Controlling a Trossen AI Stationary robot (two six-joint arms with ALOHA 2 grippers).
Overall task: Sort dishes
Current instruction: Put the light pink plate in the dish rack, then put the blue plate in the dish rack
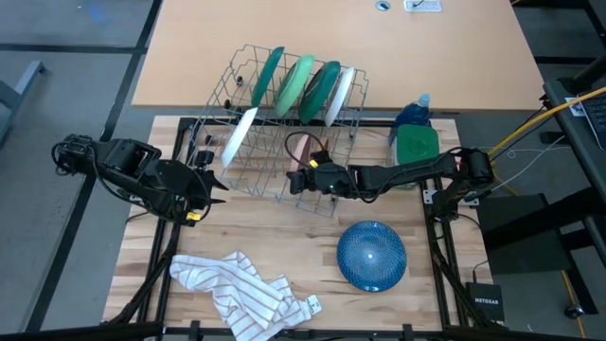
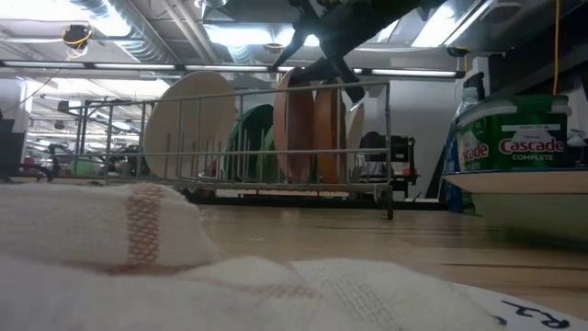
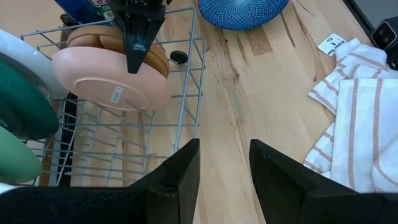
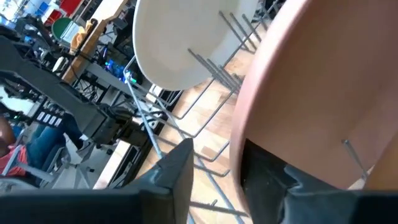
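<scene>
A wire dish rack holds several plates on edge: dark green, light green and white. A pink plate stands on edge in the rack's near right corner, with a tan-brown plate behind it. My right gripper reaches into the rack from the right. It is open, with one finger on each side of the pink plate's upper rim. My left gripper is open and empty, left of the rack. A blue bowl stands upright near the front right. My right gripper stands astride the pink plate's upper rim, coming slanting down from the table's right. A gap shows between one finger and the plate. Whether the other finger, partly behind the plate, touches it I cannot tell. The plate stands in the rack.
A white striped cloth lies crumpled at the front left. A green-lidded container and a blue bottle stand at the far right beside the rack. Bare wood lies between the rack, the cloth and the blue bowl.
</scene>
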